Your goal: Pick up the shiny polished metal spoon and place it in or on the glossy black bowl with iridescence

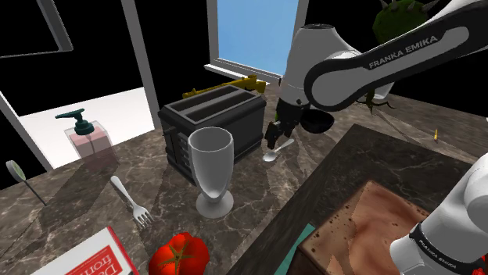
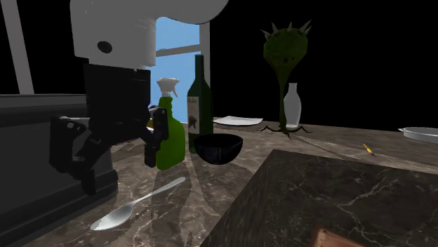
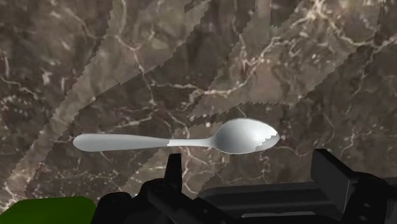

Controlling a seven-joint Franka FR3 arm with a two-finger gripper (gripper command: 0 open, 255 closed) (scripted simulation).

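The silvery metal spoon [image 3: 178, 140] lies flat on the dark marble counter, and it also shows as the spoon [image 2: 133, 207] and the spoon [image 1: 273, 153]. My black gripper [image 3: 251, 177] hangs just above it, open, with its fingers apart on either side of the spoon's bowl end and not touching it. I also see the gripper [image 2: 119, 172] and the gripper [image 1: 278, 139]. The glossy black bowl [image 2: 218, 149] stands upright on the counter a short way past the spoon's handle, and the bowl [image 1: 319, 121] sits beside my wrist.
A black toaster [image 1: 211, 121] and a tall glass [image 1: 212, 168] stand close on the shoulder view's left of the spoon. A green spray bottle [image 2: 168, 133] and a wine bottle [image 2: 200, 98] stand beside the bowl. A raised dark slab [image 2: 330, 189] borders the other side.
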